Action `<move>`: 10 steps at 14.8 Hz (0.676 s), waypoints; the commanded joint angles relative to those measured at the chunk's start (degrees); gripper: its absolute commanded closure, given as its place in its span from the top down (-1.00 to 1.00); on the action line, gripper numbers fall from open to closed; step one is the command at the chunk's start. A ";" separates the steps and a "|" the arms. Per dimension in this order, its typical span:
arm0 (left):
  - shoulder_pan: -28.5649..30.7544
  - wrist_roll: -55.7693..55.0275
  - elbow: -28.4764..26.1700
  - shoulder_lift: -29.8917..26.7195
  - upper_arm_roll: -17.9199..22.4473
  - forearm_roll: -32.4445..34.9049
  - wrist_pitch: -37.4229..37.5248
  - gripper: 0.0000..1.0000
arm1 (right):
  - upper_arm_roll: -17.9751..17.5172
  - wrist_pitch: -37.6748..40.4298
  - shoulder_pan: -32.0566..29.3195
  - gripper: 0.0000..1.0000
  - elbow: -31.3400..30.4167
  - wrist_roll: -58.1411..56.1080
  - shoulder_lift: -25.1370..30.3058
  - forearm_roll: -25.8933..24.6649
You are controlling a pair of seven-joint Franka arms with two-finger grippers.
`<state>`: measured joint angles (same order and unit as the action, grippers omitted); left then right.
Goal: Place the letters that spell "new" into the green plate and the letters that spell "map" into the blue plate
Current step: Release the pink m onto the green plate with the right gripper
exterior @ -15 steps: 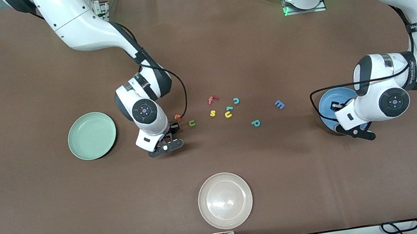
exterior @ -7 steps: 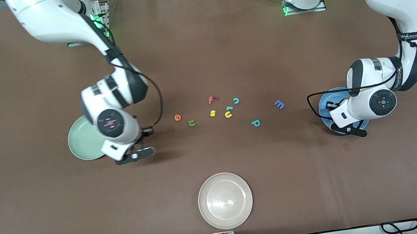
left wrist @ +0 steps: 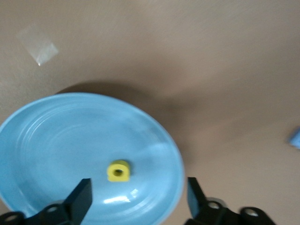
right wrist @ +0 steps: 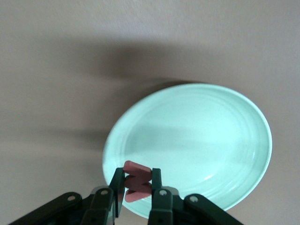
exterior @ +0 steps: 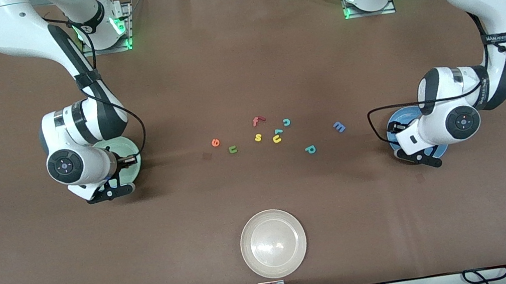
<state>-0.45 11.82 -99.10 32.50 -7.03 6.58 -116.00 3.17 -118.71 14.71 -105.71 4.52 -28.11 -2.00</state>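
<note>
Over the green plate, the right gripper pinches the pinkish-red w. Over the blue plate, which holds the yellow a, the left gripper stands spread. The left arm's strap reads roughly "WANJEED".

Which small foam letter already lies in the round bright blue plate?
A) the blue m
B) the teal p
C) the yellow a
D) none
C: the left wrist view shows the yellow a lying in the blue plate, under the open left gripper; the blue m and teal p are on the table.
</note>
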 commanded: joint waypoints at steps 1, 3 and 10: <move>0.09 -4.07 1.71 -1.22 -3.41 0.36 3.24 1.00 | -0.45 -6.77 -1.52 -0.92 -9.49 -1.27 5.17 -1.68; 0.18 -14.21 1.45 -1.65 -5.80 -0.25 3.50 1.00 | -0.54 -12.40 -2.83 -0.89 -12.83 -3.01 5.09 -1.86; -0.96 -54.76 -0.74 1.50 -13.09 -1.13 2.97 1.00 | -0.54 -17.00 -4.95 -0.26 -13.64 -3.47 1.49 -1.78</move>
<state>-2.05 -34.42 -99.34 33.23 -18.17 6.42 -112.96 3.25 -133.98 10.79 -118.77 1.80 -25.96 -3.21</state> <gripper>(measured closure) 0.000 0.731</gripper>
